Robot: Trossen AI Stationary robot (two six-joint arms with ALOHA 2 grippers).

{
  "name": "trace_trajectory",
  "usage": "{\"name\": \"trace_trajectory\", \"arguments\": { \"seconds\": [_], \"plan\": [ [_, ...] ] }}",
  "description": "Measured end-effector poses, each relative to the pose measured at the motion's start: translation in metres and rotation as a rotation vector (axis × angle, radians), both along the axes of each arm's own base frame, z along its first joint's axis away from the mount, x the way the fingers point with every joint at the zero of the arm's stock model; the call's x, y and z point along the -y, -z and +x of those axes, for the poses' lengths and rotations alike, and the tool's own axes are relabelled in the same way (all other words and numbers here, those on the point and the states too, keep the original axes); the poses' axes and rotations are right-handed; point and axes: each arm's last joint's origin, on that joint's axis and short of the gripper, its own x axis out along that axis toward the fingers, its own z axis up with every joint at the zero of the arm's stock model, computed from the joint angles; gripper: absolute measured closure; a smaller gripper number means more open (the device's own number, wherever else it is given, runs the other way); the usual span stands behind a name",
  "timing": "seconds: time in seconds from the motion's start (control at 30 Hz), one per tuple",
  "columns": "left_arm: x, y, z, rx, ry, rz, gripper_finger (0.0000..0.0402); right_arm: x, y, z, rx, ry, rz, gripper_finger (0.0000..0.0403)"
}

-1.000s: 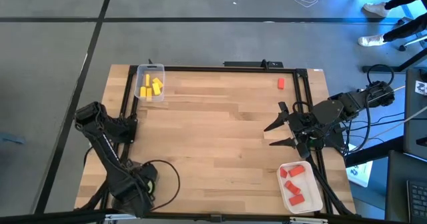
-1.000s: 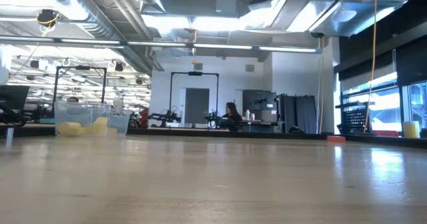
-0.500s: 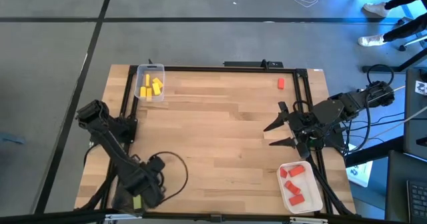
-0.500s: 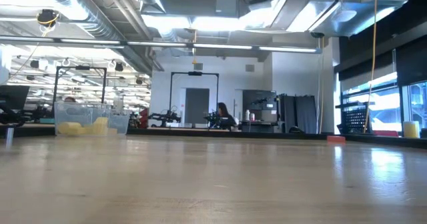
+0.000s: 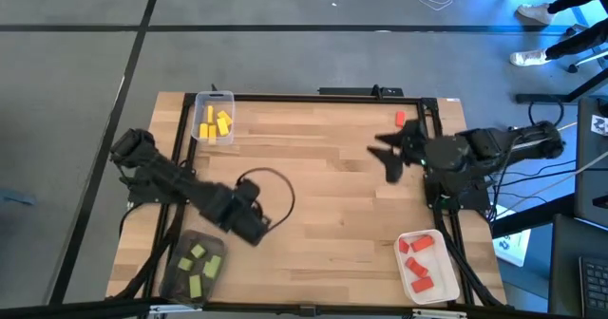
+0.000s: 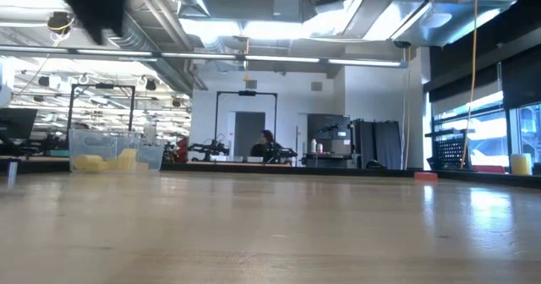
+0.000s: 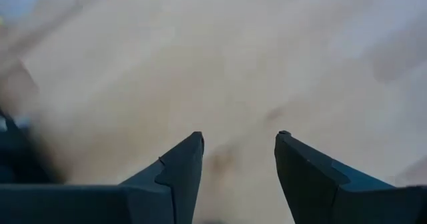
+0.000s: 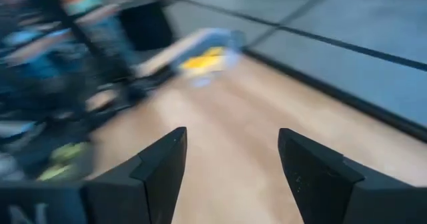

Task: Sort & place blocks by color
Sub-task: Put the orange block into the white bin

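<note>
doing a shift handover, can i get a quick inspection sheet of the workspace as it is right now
surface: wooden table, bare in the middle
job's things: yellow blocks in clear tray at far left; green blocks in dark tray at near left; red blocks in white tray at near right; one loose red block at far right
clutter: nothing seen
grippers: left gripper open, empty, over table's near left; right gripper open, empty, near loose red block
cables: black cable looped at left arm
surroundings: person far behind table

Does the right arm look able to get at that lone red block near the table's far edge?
Probably yes. The right hand is open and empty, close to the red block, with only bare wood between them; the left hand is far off.
</note>
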Motion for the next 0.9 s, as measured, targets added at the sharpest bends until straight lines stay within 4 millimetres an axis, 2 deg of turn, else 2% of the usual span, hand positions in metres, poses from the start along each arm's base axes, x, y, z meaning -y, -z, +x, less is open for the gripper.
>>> {"name": "trace_trajectory", "arguments": {
  "seconds": [0.27, 0.43, 0.6, 0.73, 0.9],
  "plan": [
    [-0.067, -0.019, 0.016, 0.025, 0.064, 0.1, 0.0226, 0.072, 0.019, 0.005, -0.136, 0.361, 0.117, 0.0166],
    [-0.117, -0.031, 0.023, 0.051, 0.121, 0.153, 0.0226, 0.126, 0.043, 0.009, -0.311, 0.545, 0.195, 0.0166],
    [-0.164, -0.044, 0.02, 0.053, 0.223, 0.236, 0.0226, 0.175, 0.069, 0.01, -0.378, 0.68, 0.381, 0.0166],
    [-0.194, -0.052, 0.018, 0.09, 0.297, 0.271, 0.0226, 0.204, 0.094, 0.009, -0.493, 0.783, 0.449, 0.0166],
    [-0.222, -0.057, 0.019, 0.191, 0.42, 0.236, 0.0226, 0.228, 0.122, 0.006, -0.612, 0.851, 0.532, 0.0166]
  ]
}}
